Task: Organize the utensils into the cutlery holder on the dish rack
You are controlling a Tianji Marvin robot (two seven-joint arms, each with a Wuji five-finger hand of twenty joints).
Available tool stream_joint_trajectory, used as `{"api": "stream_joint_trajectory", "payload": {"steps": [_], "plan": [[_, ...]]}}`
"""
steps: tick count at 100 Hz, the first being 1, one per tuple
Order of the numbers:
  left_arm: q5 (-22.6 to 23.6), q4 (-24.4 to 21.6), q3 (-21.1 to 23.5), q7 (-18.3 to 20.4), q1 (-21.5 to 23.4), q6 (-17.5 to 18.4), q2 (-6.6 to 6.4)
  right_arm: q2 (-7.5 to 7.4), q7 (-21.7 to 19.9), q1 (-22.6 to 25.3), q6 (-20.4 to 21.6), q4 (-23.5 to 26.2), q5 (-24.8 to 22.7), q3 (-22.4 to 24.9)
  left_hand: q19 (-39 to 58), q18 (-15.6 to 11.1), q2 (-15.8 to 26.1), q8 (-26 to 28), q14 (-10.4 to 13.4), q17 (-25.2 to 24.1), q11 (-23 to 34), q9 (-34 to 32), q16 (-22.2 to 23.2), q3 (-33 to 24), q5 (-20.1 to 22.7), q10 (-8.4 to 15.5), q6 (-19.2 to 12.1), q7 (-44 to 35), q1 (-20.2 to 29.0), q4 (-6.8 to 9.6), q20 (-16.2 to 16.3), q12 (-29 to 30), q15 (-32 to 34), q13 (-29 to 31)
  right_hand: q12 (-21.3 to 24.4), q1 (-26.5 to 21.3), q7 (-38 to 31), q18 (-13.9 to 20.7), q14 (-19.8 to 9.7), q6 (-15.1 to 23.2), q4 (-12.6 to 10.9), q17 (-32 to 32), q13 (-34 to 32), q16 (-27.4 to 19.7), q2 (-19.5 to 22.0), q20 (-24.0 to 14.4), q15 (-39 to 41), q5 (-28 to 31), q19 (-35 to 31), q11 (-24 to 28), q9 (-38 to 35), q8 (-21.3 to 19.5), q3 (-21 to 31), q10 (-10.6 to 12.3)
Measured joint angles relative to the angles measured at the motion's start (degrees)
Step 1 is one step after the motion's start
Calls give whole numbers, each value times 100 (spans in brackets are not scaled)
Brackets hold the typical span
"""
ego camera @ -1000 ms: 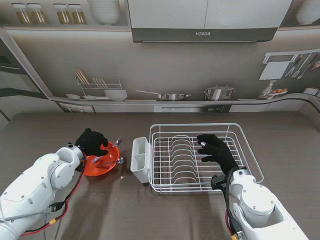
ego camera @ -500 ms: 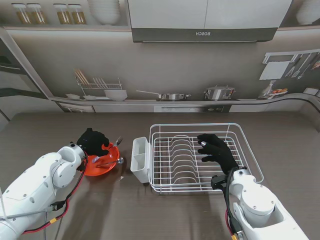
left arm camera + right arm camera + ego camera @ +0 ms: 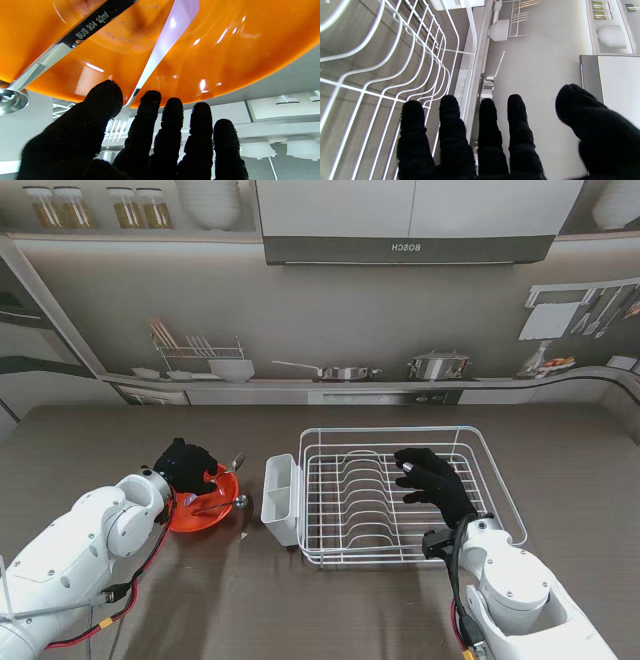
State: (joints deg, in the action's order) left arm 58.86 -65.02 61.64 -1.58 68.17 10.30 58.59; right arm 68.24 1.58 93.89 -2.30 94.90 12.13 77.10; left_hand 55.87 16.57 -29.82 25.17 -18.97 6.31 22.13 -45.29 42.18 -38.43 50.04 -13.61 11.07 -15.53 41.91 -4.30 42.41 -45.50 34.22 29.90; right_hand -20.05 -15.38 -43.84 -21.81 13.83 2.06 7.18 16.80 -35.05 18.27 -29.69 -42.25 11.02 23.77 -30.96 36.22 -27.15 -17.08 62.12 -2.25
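The left hand [image 3: 183,462] hovers over the far-left rim of the orange bowl [image 3: 215,513], its fingers [image 3: 172,117] spread and holding nothing. In the left wrist view a fork [image 3: 160,52] lies inside the bowl just ahead of the fingertips: its tines poke out over the rim between thumb and forefinger, and its handle runs away from the hand across the bowl's floor. So the fork's long axis lies roughly along the line of the fingers, tines nearest them. Whether thumb or forefinger already touches the neck I cannot tell.

Beside the fork lies a measuring spoon [image 3: 75,32], its handle crossing the bowl at an angle and its round cup hanging past the rim.

The holder [image 3: 281,498] hangs on the rack's [image 3: 500,480] left end, just right of the bowl, so the left hand is plainly the nearer one for the carry. The right hand [image 3: 432,482] hangs over the rack's right half, fingers loosely spread and empty, well away from the utensils.

The spoon handle reads "SUS 304 10ml". The hood at the back shows "BOSCH", mirrored.
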Motion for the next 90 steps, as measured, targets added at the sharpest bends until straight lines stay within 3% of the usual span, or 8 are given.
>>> {"api": "stream_joint_trajectory", "payload": {"steps": [75, 83, 90], "plan": [[-73, 147, -109, -133, -19, -58, 3, 3, 4, 1, -8, 1, 27, 0, 4, 0, 0, 244, 1, 73, 140, -14, 3, -7, 113, 27, -65, -192, 0, -4, 0, -99, 65, 126, 0, 0, 0, 0, 1, -6, 0, -1, 0, 0, 0, 0, 0, 0, 0, 0, 0, 0, 0, -2], [-73, 159, -116, -140, -19, -58, 3, 4, 5, 1, -10, 1, 29, -1, 7, 0, -179, 320, 2, 89, 157, -74, 3, -7, 115, 49, -67, -265, 3, -11, 0, -145, 67, 135, 0, 0, 0, 0, 1, -7, 0, -1, 0, 0, 0, 0, 0, 0, 0, -1, 0, 0, 0, -3], [-77, 172, -128, -157, -21, -58, 3, 4, 5, 1, -11, 1, 29, -2, 69, 0, -179, 426, 2, 105, 182, -74, 3, -7, 121, 56, -74, -358, 115, -234, 0, -159, 69, 136, 0, 0, 0, 0, 1, -7, 0, -1, 0, 0, 0, 0, 0, 0, 0, -1, 0, 0, 0, -3]]}}
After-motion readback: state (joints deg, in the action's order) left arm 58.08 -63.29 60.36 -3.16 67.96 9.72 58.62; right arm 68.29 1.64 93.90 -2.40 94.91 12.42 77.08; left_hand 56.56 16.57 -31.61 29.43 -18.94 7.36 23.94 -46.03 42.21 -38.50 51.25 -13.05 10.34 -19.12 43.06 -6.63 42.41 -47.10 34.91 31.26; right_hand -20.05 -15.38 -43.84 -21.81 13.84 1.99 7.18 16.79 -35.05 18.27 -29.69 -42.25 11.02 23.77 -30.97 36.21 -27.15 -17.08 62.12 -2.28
